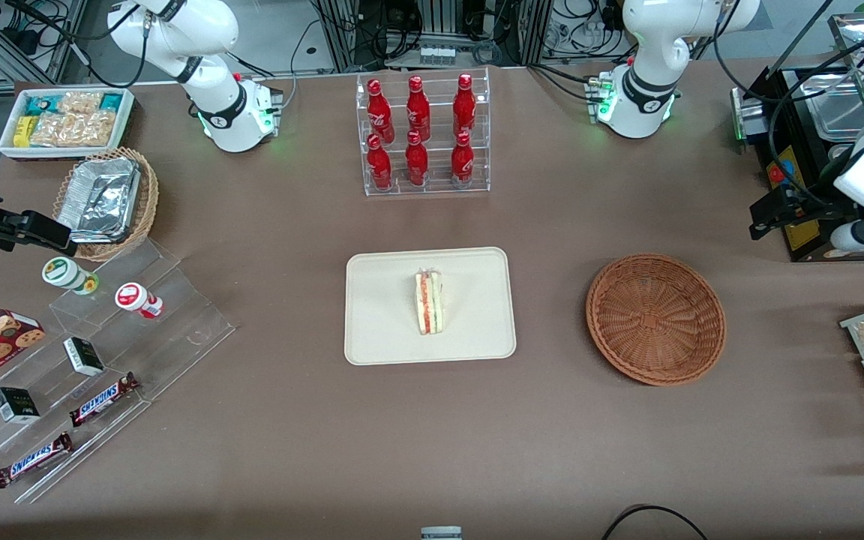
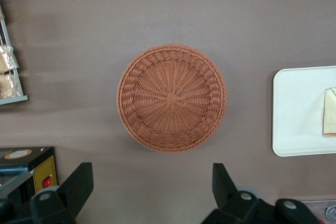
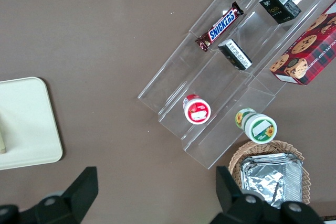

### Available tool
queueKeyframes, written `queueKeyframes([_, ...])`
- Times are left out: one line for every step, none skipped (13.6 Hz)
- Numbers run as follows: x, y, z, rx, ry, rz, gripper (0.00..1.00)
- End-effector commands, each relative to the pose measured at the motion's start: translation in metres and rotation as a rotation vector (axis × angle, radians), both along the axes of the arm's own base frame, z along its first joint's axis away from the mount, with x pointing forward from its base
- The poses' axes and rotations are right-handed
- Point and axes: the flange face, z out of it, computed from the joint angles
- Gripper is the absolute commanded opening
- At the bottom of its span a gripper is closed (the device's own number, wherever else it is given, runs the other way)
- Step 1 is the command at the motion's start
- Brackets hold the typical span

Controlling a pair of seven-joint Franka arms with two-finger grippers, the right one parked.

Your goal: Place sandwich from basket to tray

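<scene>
Below my claw [image 2: 149, 192], nothing is held: both fingers stand wide apart, high over the brown table [image 2: 157, 3].

Directly beneath me sits the basket [image 2: 171, 98], and it holds nothing. Past it, toward the parked arm's end, lies the tray [image 2: 299, 111], and the sandwich [image 1: 427, 302] rests on its middle, standing on edge with the filling showing. I judge the job done, so the danger now lies in any careless move. If I drop low while swinging away, I could clip the basket's rim and shove it. Close beside my arm stands a black box [image 2: 26, 166] with a red switch; a wide sweep could knock it.
</scene>
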Motion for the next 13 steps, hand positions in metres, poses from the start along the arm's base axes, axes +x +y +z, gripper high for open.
queueKeyframes([-0.021, -0.001, 0.004, 0.001, 0.008, 0.046, 1.00])
queueKeyframes([-0.020, -0.003, 0.003, 0.001, 0.011, 0.059, 1.00])
queueKeyframes([-0.021, -0.004, 0.004, 0.000, 0.011, 0.079, 1.00])
queueKeyframes([-0.021, -0.006, 0.004, -0.003, 0.011, 0.073, 1.00])
queueKeyframes([-0.020, -0.008, 0.005, -0.004, 0.008, 0.066, 1.00])
queueKeyframes([-0.021, -0.008, 0.005, -0.008, 0.015, 0.063, 1.00])
queueKeyframes([-0.022, -0.007, 0.008, -0.012, 0.020, 0.058, 1.00])
queueKeyframes([-0.022, -0.007, 0.009, -0.011, 0.026, 0.041, 1.00])
queueKeyframes([-0.024, -0.006, 0.012, -0.011, 0.031, 0.007, 1.00])
queueKeyframes([-0.026, -0.005, 0.016, -0.011, 0.036, -0.015, 1.00])
queueKeyframes([-0.028, -0.004, 0.021, -0.007, 0.043, -0.018, 1.00])
queueKeyframes([-0.030, -0.004, 0.027, -0.001, 0.049, -0.020, 1.00])
queueKeyframes([-0.032, -0.005, 0.027, 0.002, 0.067, -0.026, 1.00])
